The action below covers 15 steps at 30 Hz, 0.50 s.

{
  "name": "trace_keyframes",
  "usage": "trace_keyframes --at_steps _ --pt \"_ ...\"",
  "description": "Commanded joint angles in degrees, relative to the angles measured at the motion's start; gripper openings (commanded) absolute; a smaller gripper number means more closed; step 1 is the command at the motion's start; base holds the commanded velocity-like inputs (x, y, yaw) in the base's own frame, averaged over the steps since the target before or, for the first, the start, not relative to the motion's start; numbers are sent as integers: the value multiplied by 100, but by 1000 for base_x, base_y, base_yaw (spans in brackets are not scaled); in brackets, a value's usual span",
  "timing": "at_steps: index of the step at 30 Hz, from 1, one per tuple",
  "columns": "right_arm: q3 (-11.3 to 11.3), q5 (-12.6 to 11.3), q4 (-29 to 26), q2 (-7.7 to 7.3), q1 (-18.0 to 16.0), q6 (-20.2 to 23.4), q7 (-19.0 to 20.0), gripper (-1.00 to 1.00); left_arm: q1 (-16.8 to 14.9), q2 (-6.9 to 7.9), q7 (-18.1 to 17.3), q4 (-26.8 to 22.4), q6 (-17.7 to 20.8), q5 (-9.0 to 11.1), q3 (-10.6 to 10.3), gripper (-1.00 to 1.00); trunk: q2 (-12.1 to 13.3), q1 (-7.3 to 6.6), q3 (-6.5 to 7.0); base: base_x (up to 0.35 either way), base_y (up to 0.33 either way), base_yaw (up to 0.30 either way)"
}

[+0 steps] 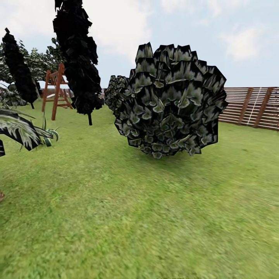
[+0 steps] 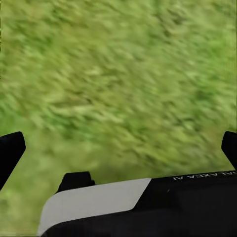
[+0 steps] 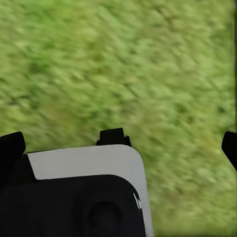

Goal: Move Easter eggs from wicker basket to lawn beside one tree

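Left wrist view carries the one bit of writing: pale letters on the black body of the left gripper (image 2: 118,148), seen mirrored, apparently "GALAXEA AI", cut off at the frame edge. The two black fingertips (image 2: 10,150) sit at opposite edges of the picture, so the jaws stand wide apart with nothing between them, aimed down at the lawn (image 2: 118,74). A white and black part of the robot lies below.

The right gripper (image 3: 118,145) has the same pose: dark fingertips (image 3: 231,145) far apart, nothing held, grass (image 3: 148,64) beneath. A small pale mark on its black housing is too small to read.

In the head view the lawn (image 1: 139,217) stretches ahead to a round dark bush (image 1: 170,100). Left of it stand thin dark cypresses (image 1: 77,58), a red-brown wooden frame (image 1: 56,91) and palm fronds (image 1: 19,130). A slatted fence (image 1: 252,106) runs along the right.
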Motion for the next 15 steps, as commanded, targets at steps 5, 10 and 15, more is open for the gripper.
trace_keyframes --at_steps 5,10,15 --pt "6 -13 38 12 -4 -20 -28 100 3 67 6 456 -7 4 -14 100 -3 0 -4 0 0 -249" --pt "7 -31 46 7 -4 -20 -30 100 3 143 7 598 -7 2 -19 100 -3 0 -4 0 0 -247" --pt "7 -33 56 13 -4 -27 -27 100 3 172 7 1037 -6 13 -27 100 -3 0 -4 0 0 -234"
